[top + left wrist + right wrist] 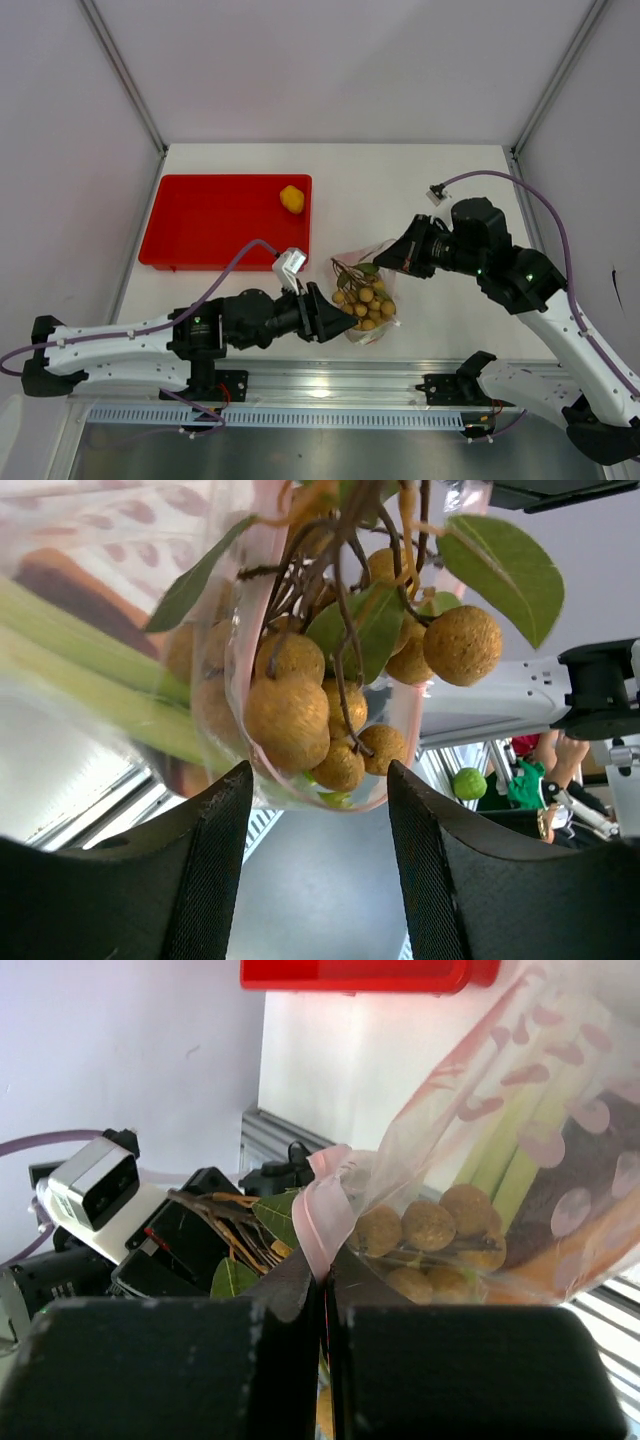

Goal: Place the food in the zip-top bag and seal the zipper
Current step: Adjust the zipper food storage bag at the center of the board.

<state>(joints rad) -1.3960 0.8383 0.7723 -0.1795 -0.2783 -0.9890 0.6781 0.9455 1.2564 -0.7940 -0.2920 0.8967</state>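
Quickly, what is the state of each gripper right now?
Left gripper: open.
Right gripper: closed on the zipper of the zip-top bag.

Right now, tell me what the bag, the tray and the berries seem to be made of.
Bag: thin plastic film, see-through, glossy and crinkled, printed with pink dots.
Tray: probably hard moulded plastic; uniform red, smooth, with a rounded rim.
Berries: real fruit or imitation, the look leaves it open; the skin is tan, matte and finely rough.

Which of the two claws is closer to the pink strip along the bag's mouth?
Right. The right gripper is pinched shut on the pink strip; the left gripper stands open farther down the bag, by the berries.
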